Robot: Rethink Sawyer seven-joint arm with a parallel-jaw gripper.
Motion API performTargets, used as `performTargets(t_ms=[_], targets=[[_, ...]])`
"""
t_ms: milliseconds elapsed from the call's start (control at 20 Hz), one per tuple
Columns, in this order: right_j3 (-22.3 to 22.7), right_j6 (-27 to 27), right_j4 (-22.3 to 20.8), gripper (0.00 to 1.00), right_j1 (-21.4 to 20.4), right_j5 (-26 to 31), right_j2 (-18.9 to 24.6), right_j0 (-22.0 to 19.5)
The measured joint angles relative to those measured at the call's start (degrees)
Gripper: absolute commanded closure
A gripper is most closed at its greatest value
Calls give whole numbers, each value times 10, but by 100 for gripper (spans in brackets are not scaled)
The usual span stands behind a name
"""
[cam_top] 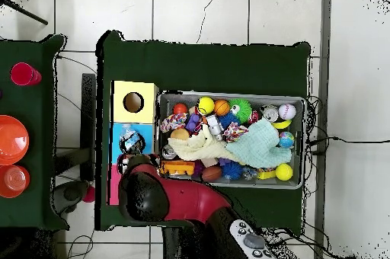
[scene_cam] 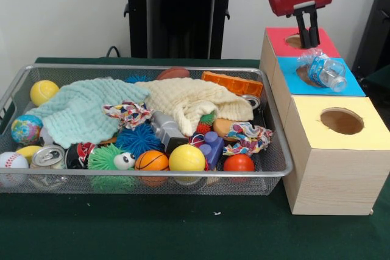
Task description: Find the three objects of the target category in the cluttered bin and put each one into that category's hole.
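Bottle (scene_cam: 324,70) lies tilted across the blue hole (scene_cam: 308,76) — just below and slightly camera-right of the end effector (scene_cam: 310,39), whose narrow-set prongs grip nothing.

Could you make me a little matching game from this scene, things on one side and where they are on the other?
Things:
1. plastic bottle
2. drink can
3. yellow ball
4. gripper

Places:
A. front rim of the basket, beside the little basketball
B. basket's front left corner
C. above the red-topped box
D. lying over the blue hole

Pairs: 1-D, 2-B, 3-A, 4-C
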Motion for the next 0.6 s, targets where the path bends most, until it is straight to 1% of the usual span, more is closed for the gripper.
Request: performTargets(t_ms=[600], targets=[[0,0,0,100,15,0,2,-7]])
